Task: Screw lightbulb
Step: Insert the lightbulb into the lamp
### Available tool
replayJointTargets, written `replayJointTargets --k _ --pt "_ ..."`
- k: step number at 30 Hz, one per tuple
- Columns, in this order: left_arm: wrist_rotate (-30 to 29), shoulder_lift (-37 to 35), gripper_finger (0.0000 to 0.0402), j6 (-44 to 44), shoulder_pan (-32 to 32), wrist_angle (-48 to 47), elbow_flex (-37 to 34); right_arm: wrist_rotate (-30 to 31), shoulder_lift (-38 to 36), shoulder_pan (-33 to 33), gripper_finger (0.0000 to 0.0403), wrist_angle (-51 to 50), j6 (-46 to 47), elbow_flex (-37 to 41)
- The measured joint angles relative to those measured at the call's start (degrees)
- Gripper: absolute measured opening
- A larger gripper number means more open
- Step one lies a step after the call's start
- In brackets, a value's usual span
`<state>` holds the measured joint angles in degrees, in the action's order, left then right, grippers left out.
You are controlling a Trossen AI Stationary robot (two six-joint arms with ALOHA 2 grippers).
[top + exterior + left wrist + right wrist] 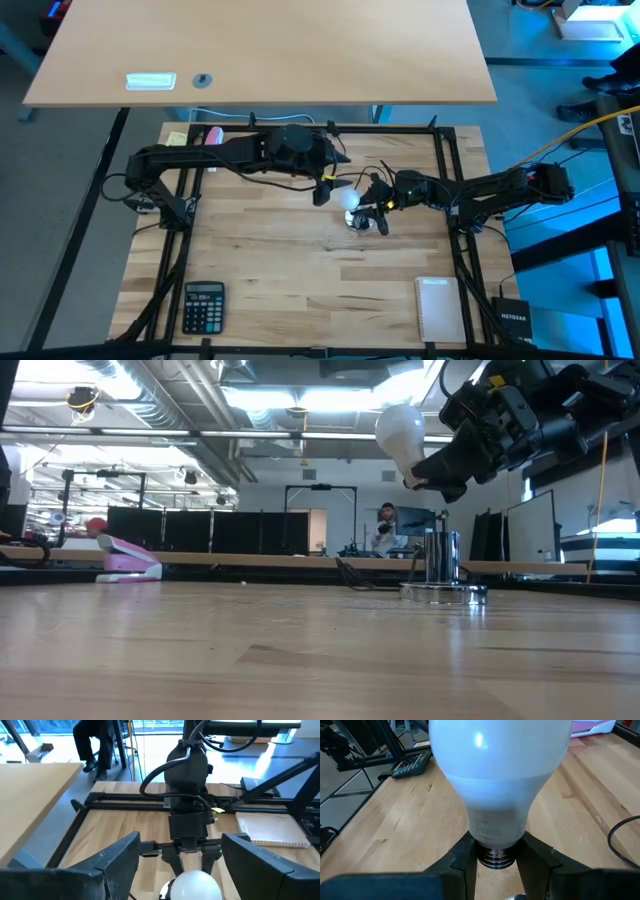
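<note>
Right tool [492, 862] is clenching the lightbulb [497, 775] by its screw base, holding it in the air above and beside the silver socket [443, 588], not touching it. Left tool [180, 865] is hanging released near the bulb. Nothing is screwed yet; lowering onto the socket and turning are both left, I think.

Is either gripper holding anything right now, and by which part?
The right gripper holds the lightbulb by its screw base. The left gripper holds nothing.
</note>
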<state>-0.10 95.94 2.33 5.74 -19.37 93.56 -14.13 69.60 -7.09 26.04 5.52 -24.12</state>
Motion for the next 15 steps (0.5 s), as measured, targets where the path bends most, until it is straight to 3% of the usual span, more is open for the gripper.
replayJointTargets --k 4,12,15 --pt "-3.0 0.0 0.0281 -0.7 0.0 -1.2 0.0 0.0 0.0 0.0 0.0112 -0.1 0.0 0.0" --pt "-5.2 0.0 0.0380 0.2 0.0 -3.0 0.0 0.0 0.0 0.0 0.0112 -0.1 0.0 0.0" --pt "-5.2 0.0 0.0396 3.1 -0.6 -4.4 0.0 0.1 0.0 0.0 0.0112 -0.3 0.0 0.0"
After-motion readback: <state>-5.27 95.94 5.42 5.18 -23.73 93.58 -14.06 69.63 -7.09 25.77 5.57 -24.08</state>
